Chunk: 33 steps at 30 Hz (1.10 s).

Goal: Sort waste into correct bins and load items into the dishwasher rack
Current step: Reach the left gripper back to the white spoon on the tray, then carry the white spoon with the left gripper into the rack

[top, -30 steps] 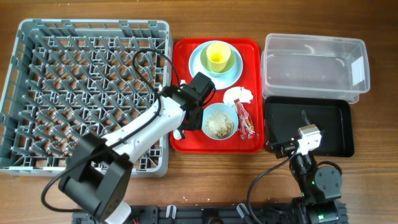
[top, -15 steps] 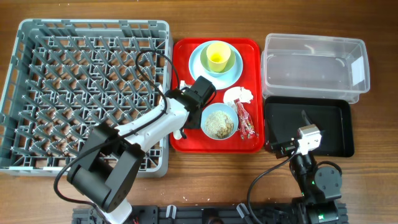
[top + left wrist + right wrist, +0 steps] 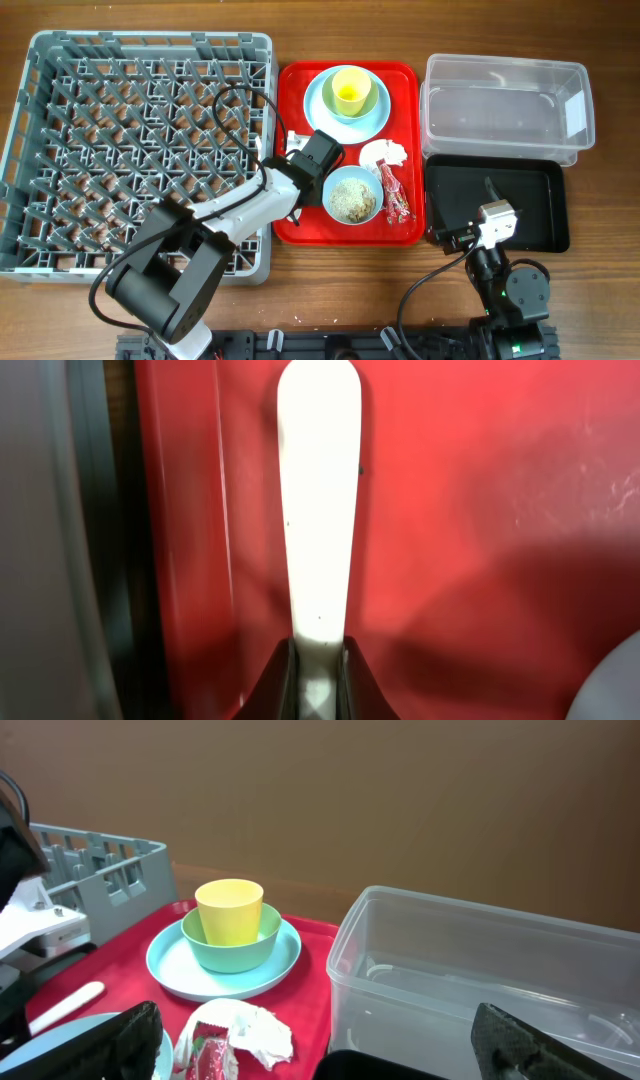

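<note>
Left claw pinches a white utensil handle, jaws tight on it, at the red tray's left edge; right claw, right of the tray, spread wide, empty.

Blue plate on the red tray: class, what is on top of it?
A green bowl sits on the plate, a yellow cup upright inside it. The plate's middle and the bowl's bottom are covered, so unseen.
</note>
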Available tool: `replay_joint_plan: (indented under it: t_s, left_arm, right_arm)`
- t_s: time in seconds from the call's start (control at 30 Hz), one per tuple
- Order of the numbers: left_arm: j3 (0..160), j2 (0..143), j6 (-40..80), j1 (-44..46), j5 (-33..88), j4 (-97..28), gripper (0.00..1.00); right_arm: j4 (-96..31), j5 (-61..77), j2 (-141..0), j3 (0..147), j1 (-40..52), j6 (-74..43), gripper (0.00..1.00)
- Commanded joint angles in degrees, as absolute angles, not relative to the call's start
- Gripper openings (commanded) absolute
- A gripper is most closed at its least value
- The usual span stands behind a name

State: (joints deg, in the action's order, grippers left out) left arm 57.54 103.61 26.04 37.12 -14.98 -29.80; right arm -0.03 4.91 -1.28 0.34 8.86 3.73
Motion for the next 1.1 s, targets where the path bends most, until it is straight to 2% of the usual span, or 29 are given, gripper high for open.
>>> replay_joint_plan:
  t_s: [0.0,0.17,0.3,0.53,0.67,0.8,0.87,0.9,1.07]
  left_arm:
    - [61.4,100.4,26.2,37.3,-11.8,-35.8,0.04]
    - [68.4,88.1,25.7,37.3,-13.4,-42.9,0.04]
    - [68.4,80.4,25.7,35.4,-24.2,-47.3,0.04]
    - [68.1,88.2,21.2,25.8,-25.1,-49.7,0.04]
    - [68.1,94.7,16.7,25.5,-22.3,-48.7,0.04]
    - [68.1,95.8,16.7,25.2,-22.4,-48.3,0.15]
    - [68.1,95.8,16.7,25.2,-22.6,-48.3,0.29]
    - [68.1,95.8,16.7,25.2,-22.6,-48.3,0.33]
    - [69.1,93.3,17.0,25.2,-22.8,-48.3,0.34]
  right_arm:
    - [0.1,4.8,-1.0,0.3,9.1,2.9,1.00]
    - [0.1,4.8,-1.0,0.3,9.1,2.9,1.00]
    - [0.2,4.8,-1.0,0.3,9.1,2.9,1.00]
    - [0.1,4.8,-1.0,0.3,9.1,2.9,1.00]
    - [0.1,4.8,-1.0,0.3,9.1,2.9,1.00]
    - [0.1,4.8,-1.0,0.3,9.1,2.9,1.00]
    - [0.1,4.8,-1.0,0.3,9.1,2.9,1.00]
    - [0.1,4.8,-1.0,0.3,9.1,2.9,1.00]
    - [0.2,4.8,-1.0,0.3,9.1,2.9,1.00]
